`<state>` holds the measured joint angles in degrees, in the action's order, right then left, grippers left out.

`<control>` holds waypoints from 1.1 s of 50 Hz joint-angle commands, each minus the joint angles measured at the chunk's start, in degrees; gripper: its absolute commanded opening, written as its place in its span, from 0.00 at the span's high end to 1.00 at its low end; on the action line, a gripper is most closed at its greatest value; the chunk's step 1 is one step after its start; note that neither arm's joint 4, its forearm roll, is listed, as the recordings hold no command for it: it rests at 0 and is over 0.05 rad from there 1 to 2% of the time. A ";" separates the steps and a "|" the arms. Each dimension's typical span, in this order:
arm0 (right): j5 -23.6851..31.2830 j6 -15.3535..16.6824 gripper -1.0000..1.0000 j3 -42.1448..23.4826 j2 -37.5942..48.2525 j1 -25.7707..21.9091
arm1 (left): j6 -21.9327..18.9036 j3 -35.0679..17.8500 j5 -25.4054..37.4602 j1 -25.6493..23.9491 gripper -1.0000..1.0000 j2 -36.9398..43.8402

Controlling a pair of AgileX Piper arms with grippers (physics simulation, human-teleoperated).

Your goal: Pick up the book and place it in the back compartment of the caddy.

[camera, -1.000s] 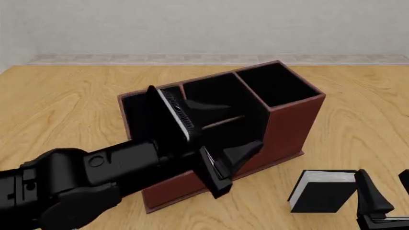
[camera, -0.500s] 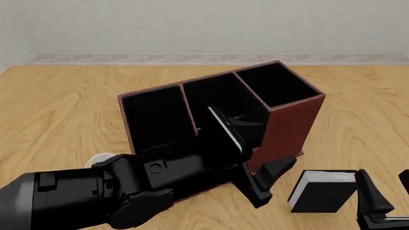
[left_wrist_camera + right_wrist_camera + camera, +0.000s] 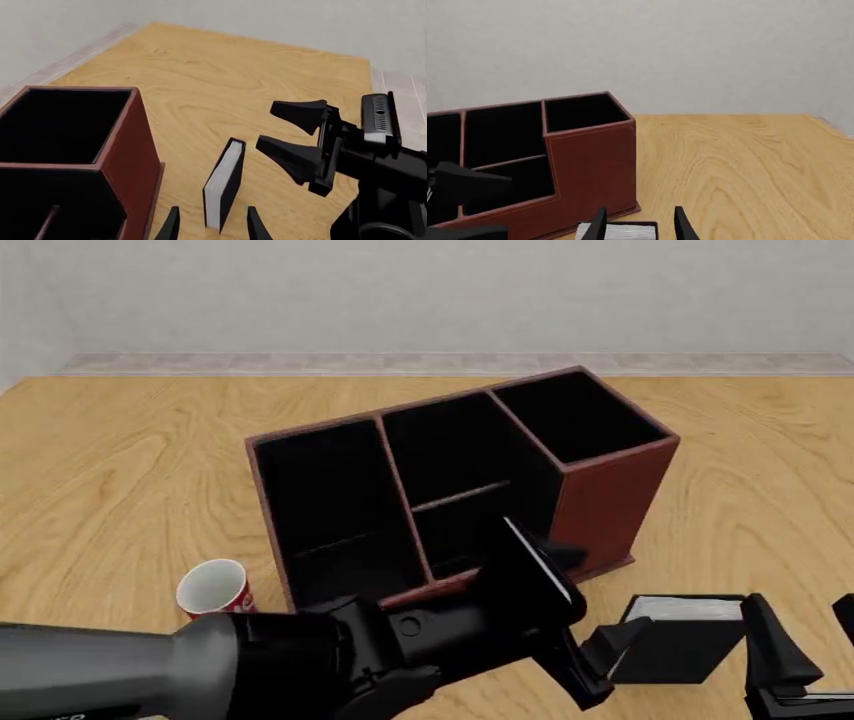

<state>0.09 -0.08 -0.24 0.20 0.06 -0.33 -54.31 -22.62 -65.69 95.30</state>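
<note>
The black book point(image 3: 674, 645) with white page edges stands on edge on the table, right of the reddish-brown caddy point(image 3: 607, 490). My left gripper point(image 3: 603, 660) is open at the book's left end. In the left wrist view its fingertips point(image 3: 172, 226) straddle the book point(image 3: 225, 182) without touching it. My right gripper point(image 3: 807, 640) is open and empty, just right of the book. It also shows in the left wrist view point(image 3: 270, 125). The back compartment point(image 3: 467, 530), the low-walled middle pocket, holds nothing I can see.
A red-and-white mug point(image 3: 214, 590) stands left of the caddy's front corner. My left arm point(image 3: 200, 670) lies across the table's front, below the caddy. The caddy's tall end compartment point(image 3: 584, 112) is close to the book point(image 3: 617, 232).
My left arm has swung down off the caddy and to the right, bringing its gripper to the book. The mug has come into view. The right gripper and book have not moved.
</note>
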 commanded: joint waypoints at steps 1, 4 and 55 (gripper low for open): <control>0.16 -0.06 0.00 -0.06 -0.04 0.00 | 0.36 -1.20 -2.04 -0.47 0.00 4.23; -0.01 0.10 0.00 -0.02 -0.05 -0.01 | 0.42 -1.06 -3.60 0.39 0.00 4.88; 0.16 -0.12 0.00 -0.05 -0.03 0.04 | -0.39 -12.20 -0.12 0.65 0.00 19.87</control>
<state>0.15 -0.08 -0.27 0.17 0.08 -0.79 -64.65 -23.50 -65.27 112.47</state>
